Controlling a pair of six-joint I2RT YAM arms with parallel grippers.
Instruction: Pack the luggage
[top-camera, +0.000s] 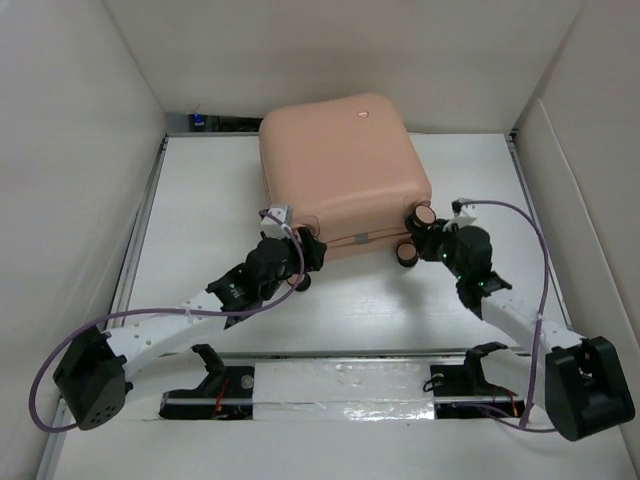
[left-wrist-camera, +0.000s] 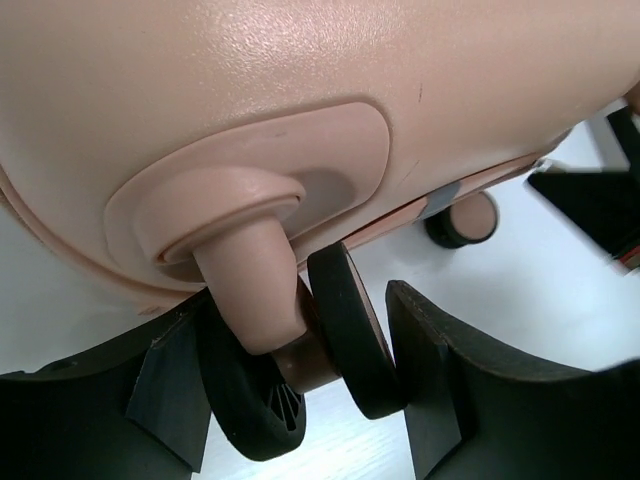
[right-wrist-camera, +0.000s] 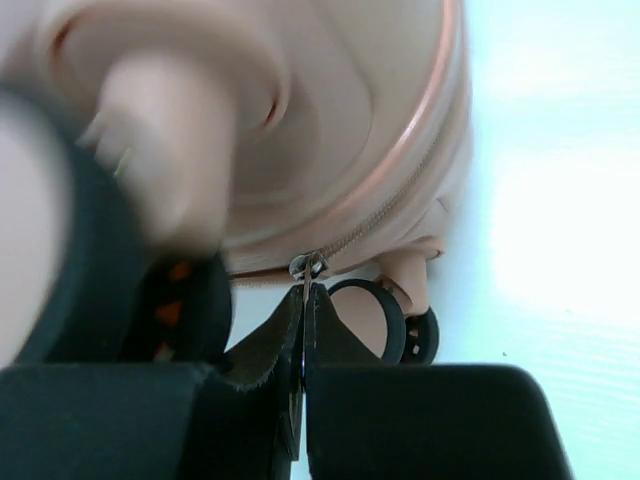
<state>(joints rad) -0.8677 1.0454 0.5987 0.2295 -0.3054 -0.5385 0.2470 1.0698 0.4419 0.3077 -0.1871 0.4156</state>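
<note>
The peach-pink luggage (top-camera: 340, 160) lies shut on the white table, wheels toward the arms. My left gripper (top-camera: 300, 262) is at its near-left corner. In the left wrist view, the black fingers (left-wrist-camera: 450, 380) stand on either side of a twin black wheel (left-wrist-camera: 345, 330) on its pink stem, and both touch it. At the near-right corner, between two wheels (top-camera: 407, 255), is my right gripper (top-camera: 432, 240). Seen from the right wrist, that gripper (right-wrist-camera: 305, 297) is shut on the metal zipper pull (right-wrist-camera: 307, 268) of the luggage (right-wrist-camera: 350, 120).
White walls enclose the table on the left (top-camera: 70, 150), back and right (top-camera: 590, 180). A metal rail (top-camera: 330, 355) crosses in front of the arm bases. Bare table (top-camera: 200, 200) lies left of the luggage, and another strip (top-camera: 480, 170) lies to its right.
</note>
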